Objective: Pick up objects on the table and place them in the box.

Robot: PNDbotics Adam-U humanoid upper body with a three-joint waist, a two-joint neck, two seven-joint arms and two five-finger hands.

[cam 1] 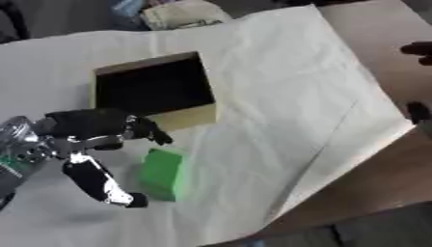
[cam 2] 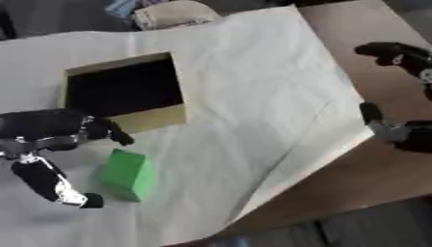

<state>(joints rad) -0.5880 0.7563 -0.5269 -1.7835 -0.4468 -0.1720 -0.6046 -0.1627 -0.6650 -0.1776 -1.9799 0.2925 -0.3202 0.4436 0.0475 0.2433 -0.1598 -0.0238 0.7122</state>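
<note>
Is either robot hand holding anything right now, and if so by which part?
Nothing is held. The left hand is open beside the green block, not closed on it; the right hand holds nothing.

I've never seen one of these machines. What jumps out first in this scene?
A bright green block lies on the white cloth near the lower left. The robot's black left hand spreads open right beside it, not yet holding it. Just behind stands an open box with a dark inside.
</note>
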